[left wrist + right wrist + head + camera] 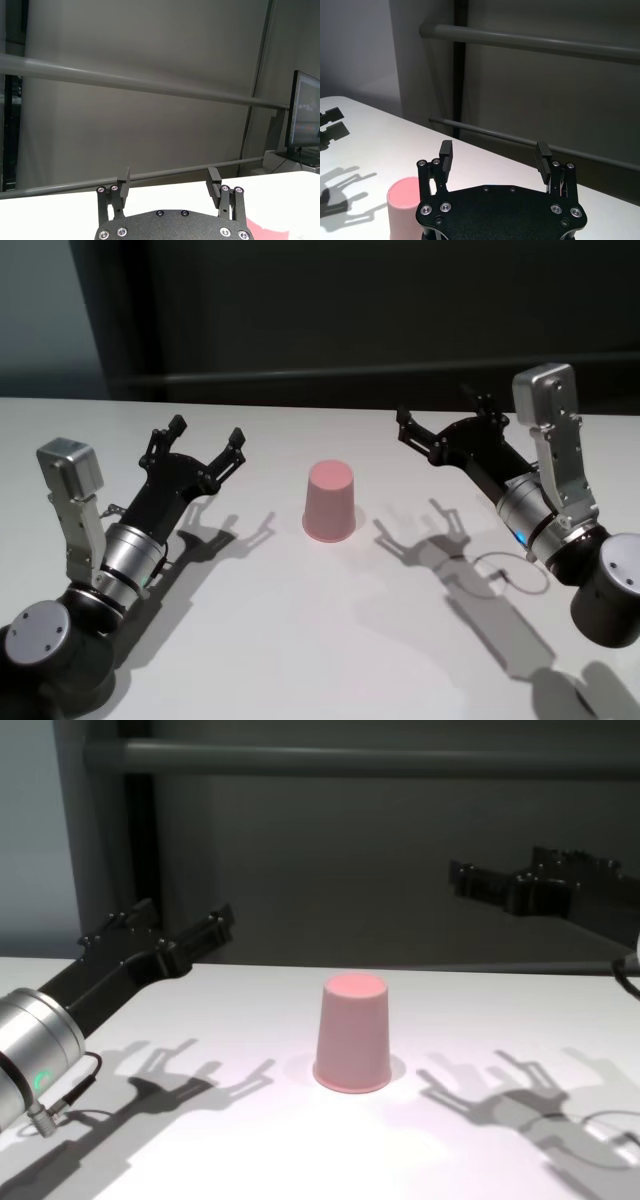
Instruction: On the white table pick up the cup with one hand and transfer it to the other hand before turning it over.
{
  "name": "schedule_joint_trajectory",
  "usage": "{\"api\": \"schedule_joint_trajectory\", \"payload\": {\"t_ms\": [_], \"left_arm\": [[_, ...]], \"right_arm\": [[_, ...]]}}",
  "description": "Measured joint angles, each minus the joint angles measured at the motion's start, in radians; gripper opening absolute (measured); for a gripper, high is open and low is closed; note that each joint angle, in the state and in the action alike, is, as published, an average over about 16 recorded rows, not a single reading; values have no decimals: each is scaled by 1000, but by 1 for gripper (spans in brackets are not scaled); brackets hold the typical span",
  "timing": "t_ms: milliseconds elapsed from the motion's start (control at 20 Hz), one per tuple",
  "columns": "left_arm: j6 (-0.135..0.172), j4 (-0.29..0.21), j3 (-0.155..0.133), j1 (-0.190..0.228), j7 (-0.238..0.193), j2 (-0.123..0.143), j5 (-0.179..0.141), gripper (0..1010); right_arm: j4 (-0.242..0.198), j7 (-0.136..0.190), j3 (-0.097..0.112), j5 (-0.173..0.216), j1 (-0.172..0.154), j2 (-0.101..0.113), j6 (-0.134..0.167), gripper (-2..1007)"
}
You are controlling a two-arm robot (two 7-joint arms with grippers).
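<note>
The pink cup [329, 502] stands upside down on the white table [300, 640], wide rim down, near the middle. It also shows in the chest view [352, 1033], in the right wrist view [402, 207] and as a pink sliver in the left wrist view [267, 231]. My left gripper [208, 432] is open and empty, above the table to the cup's left. My right gripper [440, 408] is open and empty, raised to the cup's right. Both show in the chest view, left [180, 920] and right [495, 870]. Neither touches the cup.
A dark wall with grey rails [350, 760] stands behind the table's far edge. A monitor [305, 120] stands off to one side. A thin cable loop [510, 575] hangs by the right wrist. Bare tabletop lies in front of the cup.
</note>
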Motion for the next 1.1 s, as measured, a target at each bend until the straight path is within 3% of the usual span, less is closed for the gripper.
{"api": "schedule_joint_trajectory", "payload": {"t_ms": [250, 500, 800, 1100], "left_arm": [[0, 0, 0, 0, 0, 0, 0, 1002], [0, 0, 0, 0, 0, 0, 0, 1002], [0, 0, 0, 0, 0, 0, 0, 1002], [0, 0, 0, 0, 0, 0, 0, 1001]], "right_arm": [[-1, -49, 37, -33, -37, -11, -63, 1000], [11, -99, 60, -71, -63, -32, -101, 1000], [37, -145, 73, -110, -81, -64, -115, 1000], [67, -167, 76, -136, -90, -97, -108, 1000]]}}
